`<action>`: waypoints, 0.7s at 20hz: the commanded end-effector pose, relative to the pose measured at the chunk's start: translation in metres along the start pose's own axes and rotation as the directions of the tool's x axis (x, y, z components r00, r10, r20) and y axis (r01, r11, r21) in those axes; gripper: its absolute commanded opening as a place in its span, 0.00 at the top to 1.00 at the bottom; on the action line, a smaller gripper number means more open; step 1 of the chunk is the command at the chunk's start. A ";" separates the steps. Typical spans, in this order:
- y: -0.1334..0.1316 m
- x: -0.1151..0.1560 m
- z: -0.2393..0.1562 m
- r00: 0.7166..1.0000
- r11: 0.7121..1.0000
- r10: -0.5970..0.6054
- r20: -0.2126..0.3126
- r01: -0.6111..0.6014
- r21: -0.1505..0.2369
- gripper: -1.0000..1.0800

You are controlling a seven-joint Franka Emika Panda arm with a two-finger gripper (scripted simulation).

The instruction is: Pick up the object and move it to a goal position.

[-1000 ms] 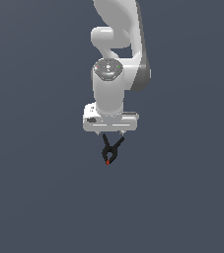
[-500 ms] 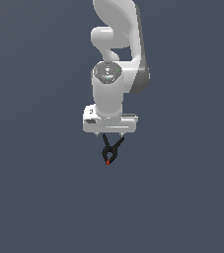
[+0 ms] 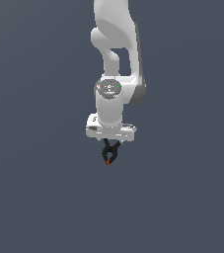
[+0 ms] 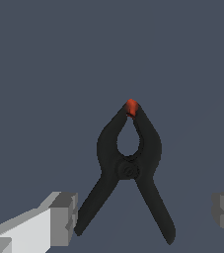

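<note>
Sitting between the spread tool [image 4: 144, 217] fingers [image 4: 64, 217], black clamp [image 4: 129, 170], red tip [image 4: 131, 106]

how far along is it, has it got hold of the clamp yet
Done: the gripper is lined up at the black clamp, whose handles lie between the grey fingers. In hand: nothing is gripped; the fingers stand wide apart, and one is well clear of its handle. The clamp's red tip points away from the wrist. Left: closing, lifting, and carrying to the goal. No goal marker shows in either view.
</note>
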State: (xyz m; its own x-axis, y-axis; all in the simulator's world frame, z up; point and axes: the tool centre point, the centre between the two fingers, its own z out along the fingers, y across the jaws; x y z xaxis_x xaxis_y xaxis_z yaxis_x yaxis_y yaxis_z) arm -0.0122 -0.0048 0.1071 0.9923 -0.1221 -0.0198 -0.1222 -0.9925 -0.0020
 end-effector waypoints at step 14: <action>0.000 -0.005 0.038 0.997 0.997 0.072 -0.018 -0.072 -0.001 0.04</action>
State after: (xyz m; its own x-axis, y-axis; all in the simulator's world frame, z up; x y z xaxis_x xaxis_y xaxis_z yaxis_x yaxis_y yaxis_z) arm -0.0181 -0.0036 0.0698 0.9812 -0.1928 -0.0020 -0.1928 -0.9812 0.0001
